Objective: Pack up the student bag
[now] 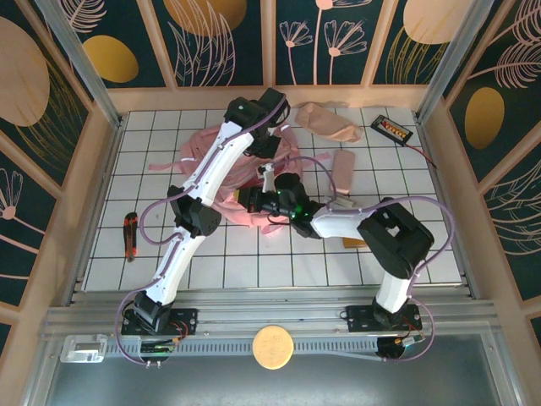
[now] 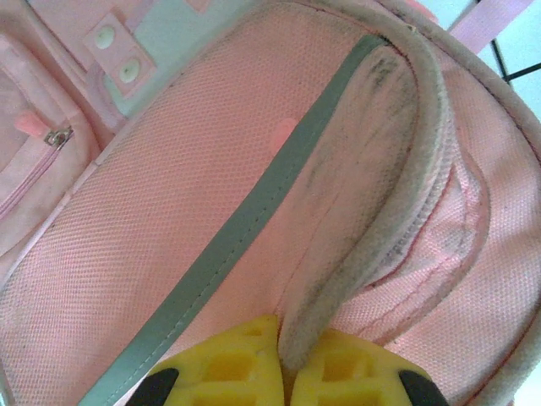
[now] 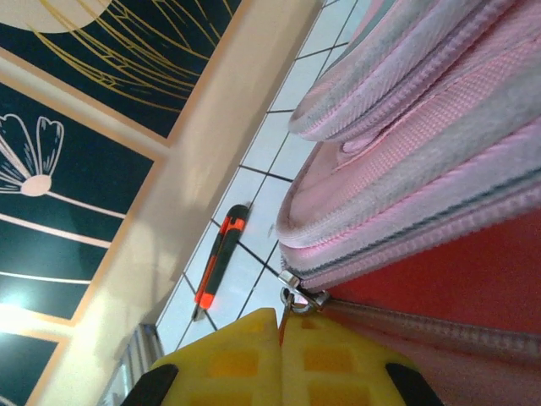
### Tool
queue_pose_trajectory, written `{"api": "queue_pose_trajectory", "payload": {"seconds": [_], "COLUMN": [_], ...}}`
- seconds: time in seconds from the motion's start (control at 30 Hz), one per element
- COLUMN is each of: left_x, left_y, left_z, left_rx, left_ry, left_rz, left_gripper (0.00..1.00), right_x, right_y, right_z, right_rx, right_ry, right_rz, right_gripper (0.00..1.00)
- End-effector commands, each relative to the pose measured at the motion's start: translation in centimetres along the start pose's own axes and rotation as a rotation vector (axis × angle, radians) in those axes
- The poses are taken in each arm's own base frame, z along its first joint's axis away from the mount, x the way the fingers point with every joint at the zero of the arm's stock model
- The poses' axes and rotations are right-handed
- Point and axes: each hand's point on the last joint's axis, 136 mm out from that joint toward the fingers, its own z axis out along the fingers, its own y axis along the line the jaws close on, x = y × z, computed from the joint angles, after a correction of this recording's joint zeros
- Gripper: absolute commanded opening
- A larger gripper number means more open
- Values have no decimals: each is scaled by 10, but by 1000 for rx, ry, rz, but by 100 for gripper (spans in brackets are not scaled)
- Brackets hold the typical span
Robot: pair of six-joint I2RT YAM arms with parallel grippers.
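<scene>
The student bag (image 1: pixel 205 152), a large pale-pink backpack, lies at the back middle of the tiled table. In the left wrist view its pink outer fabric shows, crossed by a grey-green strip. My left gripper (image 2: pixel 287 342) is shut on the bag's padded grey-pink opening rim (image 2: pixel 372 211). My right gripper (image 3: pixel 281 326) is shut on the metal zipper pull (image 3: pixel 297 298) at the bag's side (image 3: pixel 439 110), well above the table. From above, the right gripper (image 1: pixel 254 199) sits at the bag's near edge.
An orange-and-black utility knife (image 1: pixel 130 234) (image 3: pixel 221 254) lies on the tiles at the left. A small pink pencil pouch (image 1: pixel 343 169), a tan pouch (image 1: pixel 328 121) and a black device (image 1: pixel 393 128) lie at the back right. Wooden walls ring the table.
</scene>
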Motion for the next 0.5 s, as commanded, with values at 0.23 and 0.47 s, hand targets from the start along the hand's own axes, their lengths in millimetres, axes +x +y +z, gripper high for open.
{"api": "queue_pose_trajectory", "payload": {"seconds": [0.23, 0.47], "left_x": [-108, -112], "left_y": [-15, -16], "left_z": [-46, -46], "left_rx": [154, 158], "left_ry": [-457, -474], "left_rz": [-296, -297], "left_gripper": [0, 0], "right_x": [67, 72], "right_y": [75, 91], "right_z": [54, 80], "right_rx": [-208, -279], "right_ry": [118, 88], "right_rz": [-209, -277], "right_gripper": [0, 0]}}
